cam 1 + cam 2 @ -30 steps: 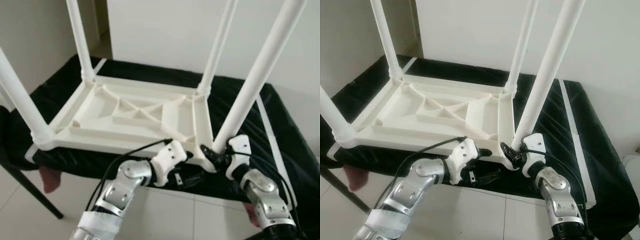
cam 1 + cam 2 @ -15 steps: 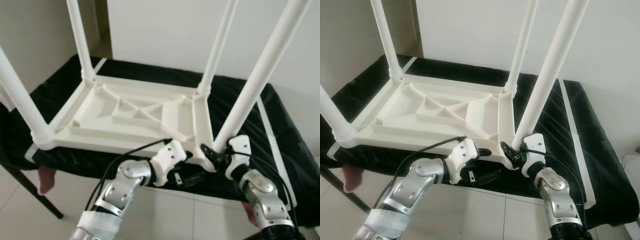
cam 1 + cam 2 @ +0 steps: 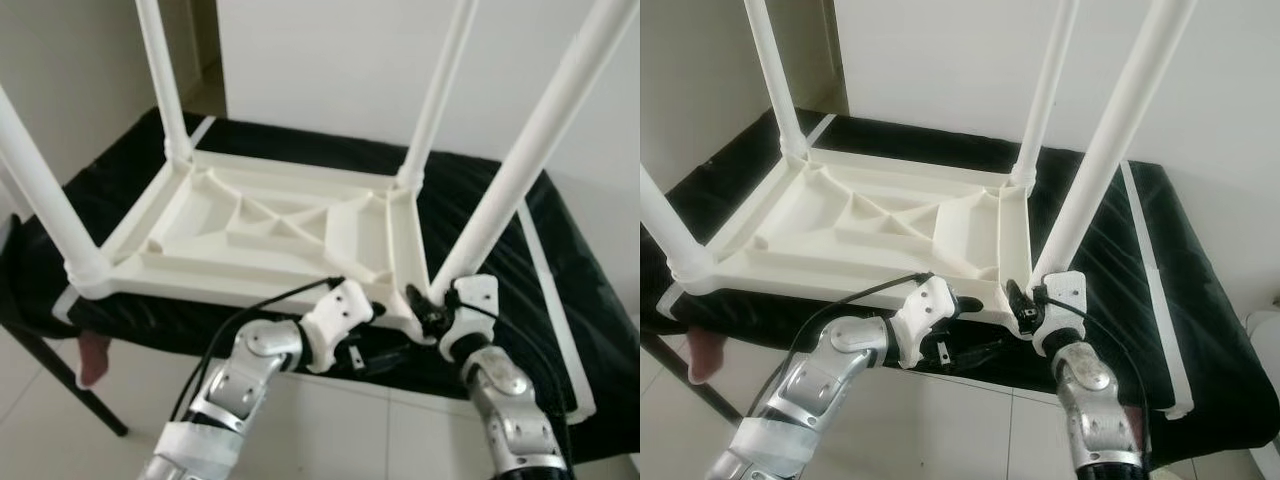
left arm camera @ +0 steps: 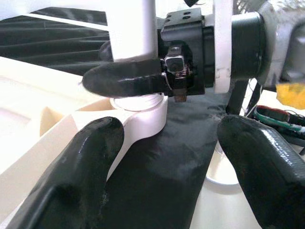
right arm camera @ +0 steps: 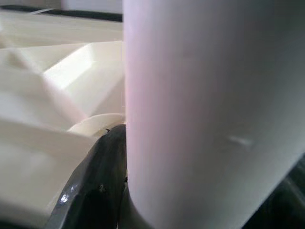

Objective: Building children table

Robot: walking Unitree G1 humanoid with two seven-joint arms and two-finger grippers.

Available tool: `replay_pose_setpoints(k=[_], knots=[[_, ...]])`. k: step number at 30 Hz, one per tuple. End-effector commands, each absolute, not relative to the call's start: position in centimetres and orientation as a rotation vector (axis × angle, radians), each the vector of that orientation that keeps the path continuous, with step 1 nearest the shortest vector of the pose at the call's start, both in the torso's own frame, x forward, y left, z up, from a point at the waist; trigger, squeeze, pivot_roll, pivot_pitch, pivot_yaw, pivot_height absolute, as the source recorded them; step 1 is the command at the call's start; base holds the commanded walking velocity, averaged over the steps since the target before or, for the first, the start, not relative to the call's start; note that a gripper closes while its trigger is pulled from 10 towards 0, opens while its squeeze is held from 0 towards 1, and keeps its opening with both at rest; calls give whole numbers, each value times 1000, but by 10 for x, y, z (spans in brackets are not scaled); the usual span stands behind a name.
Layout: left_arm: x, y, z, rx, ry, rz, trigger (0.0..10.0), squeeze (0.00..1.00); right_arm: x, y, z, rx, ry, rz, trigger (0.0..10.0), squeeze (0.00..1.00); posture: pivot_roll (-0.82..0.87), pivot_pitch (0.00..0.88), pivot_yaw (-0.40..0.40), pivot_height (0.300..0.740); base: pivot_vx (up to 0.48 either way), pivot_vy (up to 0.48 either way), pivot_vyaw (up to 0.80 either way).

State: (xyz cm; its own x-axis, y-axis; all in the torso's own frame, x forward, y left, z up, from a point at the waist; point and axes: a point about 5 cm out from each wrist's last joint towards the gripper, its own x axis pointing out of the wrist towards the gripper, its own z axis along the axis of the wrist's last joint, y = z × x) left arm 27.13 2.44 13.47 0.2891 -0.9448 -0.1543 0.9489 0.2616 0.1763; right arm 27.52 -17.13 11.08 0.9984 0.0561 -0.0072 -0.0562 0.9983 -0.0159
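black cloth (image 3: 560, 260) covers the bench under an upturned white plastic children's table (image 3: 270, 235). right gripper (image 3: 1025, 308) clamps its near-right white tubular leg (image 3: 520, 160), apparently seating it; left gripper (image 4: 164, 143) waits open, next steadying the corner socket (image 4: 140, 112).

My right claw (image 3: 1025, 312) is clamped around the near right leg (image 3: 520, 170), crowding that corner. My left claw (image 4: 167, 157) gapes just beside it, over black cloth (image 3: 560, 300). Between the four upright legs the ribbed underside (image 3: 270, 225) lies open; white tape (image 3: 550, 300) edges the counter's right side.
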Motion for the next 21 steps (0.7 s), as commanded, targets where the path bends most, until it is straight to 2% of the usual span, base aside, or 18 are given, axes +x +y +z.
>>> replay_pose_setpoints(k=[1, 7, 14, 15, 21], knots=[[271, 23, 135, 252, 15, -1253, 10000, 0, 269, -180, 95, 10, 84, -70, 10000, 0, 20, 0, -58, 740, 0, 0, 0], [270, 23, 134, 253, 16, -1253, 10000, 0, 264, -168, 88, 62, 107, -260, 10000, 0, 31, 0, -59, 740, 0, 0, 0], [268, 23, 133, 253, 19, -1258, 10000, 0, 264, -164, 91, 71, 98, -277, 10000, 0, 28, 0, -54, 740, 0, 0, 0], [268, 23, 133, 256, 19, -1260, 10000, 0, 264, -164, 91, 69, 98, -280, 10000, 1000, 27, 0, -53, 740, 0, 0, 0], [268, 22, 133, 258, 17, -1268, 10000, 0, 263, -163, 94, 69, 88, -272, 10000, 1000, 22, 0, -54, 740, 0, 0, 0]])
